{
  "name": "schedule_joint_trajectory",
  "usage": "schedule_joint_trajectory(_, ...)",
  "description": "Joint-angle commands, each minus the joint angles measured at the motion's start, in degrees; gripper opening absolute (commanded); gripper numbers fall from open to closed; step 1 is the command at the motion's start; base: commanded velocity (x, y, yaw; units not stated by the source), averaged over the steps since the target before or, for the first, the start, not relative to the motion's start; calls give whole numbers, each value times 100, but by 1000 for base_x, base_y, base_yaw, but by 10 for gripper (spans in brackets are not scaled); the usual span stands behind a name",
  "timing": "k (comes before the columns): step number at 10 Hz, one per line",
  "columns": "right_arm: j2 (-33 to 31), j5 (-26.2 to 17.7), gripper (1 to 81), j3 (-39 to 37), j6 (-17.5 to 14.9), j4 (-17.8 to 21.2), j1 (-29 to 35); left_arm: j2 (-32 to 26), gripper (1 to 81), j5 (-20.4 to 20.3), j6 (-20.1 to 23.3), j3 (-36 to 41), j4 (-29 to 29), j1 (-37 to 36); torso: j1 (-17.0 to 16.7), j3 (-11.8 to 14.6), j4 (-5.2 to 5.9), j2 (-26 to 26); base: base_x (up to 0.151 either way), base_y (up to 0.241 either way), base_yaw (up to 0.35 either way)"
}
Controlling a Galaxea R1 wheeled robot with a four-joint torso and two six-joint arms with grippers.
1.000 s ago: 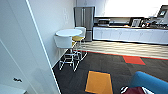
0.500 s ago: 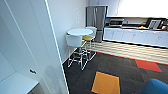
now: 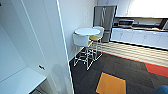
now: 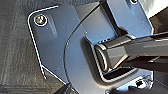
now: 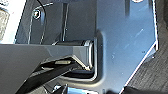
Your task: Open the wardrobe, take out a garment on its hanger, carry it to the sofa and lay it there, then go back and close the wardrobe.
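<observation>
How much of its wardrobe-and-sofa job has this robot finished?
Hard to judge. Done: nothing I can confirm. In hand: the head camera faces a round white table with stools and a fridge, with a tall white panel close at the left, possibly the wardrobe. A blue patch in the corner may be the sofa. Left: laying the garment there and closing up remain unconfirmed.

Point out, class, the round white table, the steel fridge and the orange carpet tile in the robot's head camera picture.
round white table point(image 3: 87, 31), head view, middle of its top.
steel fridge point(image 3: 104, 20), head view, middle of its door front.
orange carpet tile point(image 3: 111, 84), head view, centre of the tile.
</observation>
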Motion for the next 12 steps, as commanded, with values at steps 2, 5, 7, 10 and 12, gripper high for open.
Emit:
schedule_joint_trajectory(2, 80, -289, 811, 10, -23, -46, 101, 6, 811, 239, 1, -31, 56, -191, -2, 0, 0, 0, 0, 0, 187)
schedule_joint_trajectory(5, 80, -289, 811, 10, -23, -46, 101, 15, 811, 239, 1, -31, 56, -191, -2, 0, 0, 0, 0, 0, 239)
schedule_joint_trajectory(7, 80, -289, 811, 10, -23, -37, 101, 15, 811, 239, 1, -31, 56, -199, 0, 0, 0, 0, 0, 0, 252)
schedule_joint_trajectory(10, 71, -280, 811, 10, -14, -28, 101, 15, 811, 239, 1, -31, 56, -191, -2, 0, 0, 0, 0, 0, 255)
schedule_joint_trajectory(12, 71, -280, 811, 28, -14, -28, 101, 15, 811, 239, 1, -31, 47, -191, -2, 0, 0, 0, 0, 0, 259)
